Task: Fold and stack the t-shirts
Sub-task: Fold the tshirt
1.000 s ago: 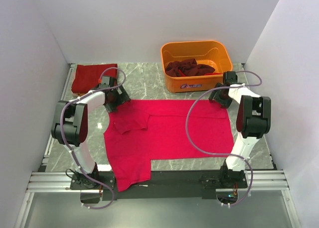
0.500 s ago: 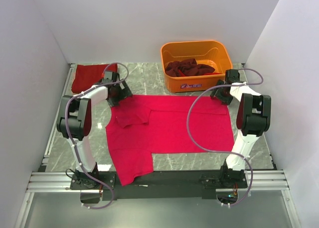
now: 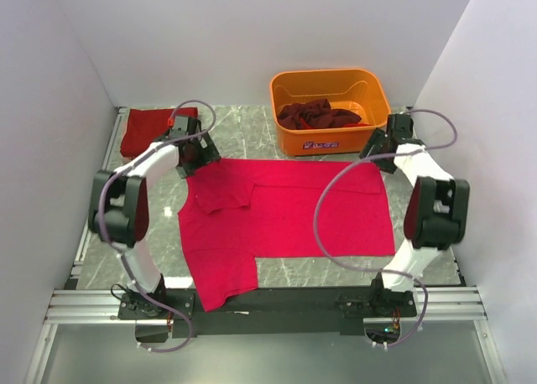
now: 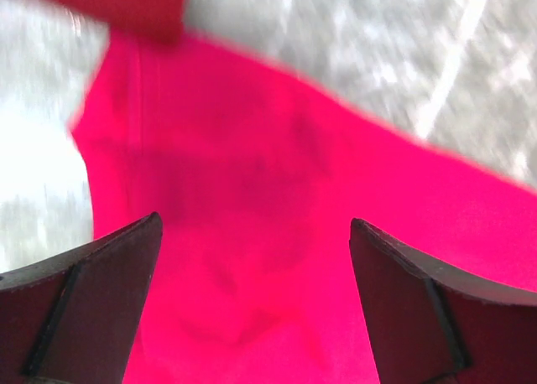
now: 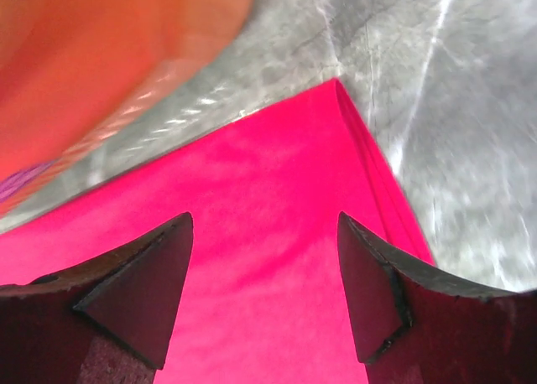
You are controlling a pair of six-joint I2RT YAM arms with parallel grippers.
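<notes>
While the pink shirt [image 3: 285, 216] lies spread flat over the middle of the worktop [image 3: 252, 132], both arms reach to its far edge. A flap of the cloth is folded in over the body at the shirt's far left, and the near left part runs down over the black bar [image 3: 285, 300] at the worktop's near edge.

The left gripper [image 3: 197, 153] hangs over the shirt's far left corner. Its jaws stand wide, with only pink cloth showing below and between them. The right gripper [image 3: 382, 145] is at the shirt's far right corner, just beside the tub [image 3: 331, 137]. Its jaws are also apart and grip nothing (the wrist view shows the doubled corner of the cloth ahead of the fingers [image 5: 134, 292]). Neither set of fingertips touches the cloth.

A folded red shirt [image 3: 147, 131] lies in the far left corner of the worktop, near the left gripper. The orange tub sits at the far edge, right of the middle, and holds a crumpled heap of maroon shirts [image 3: 319, 114].
</notes>
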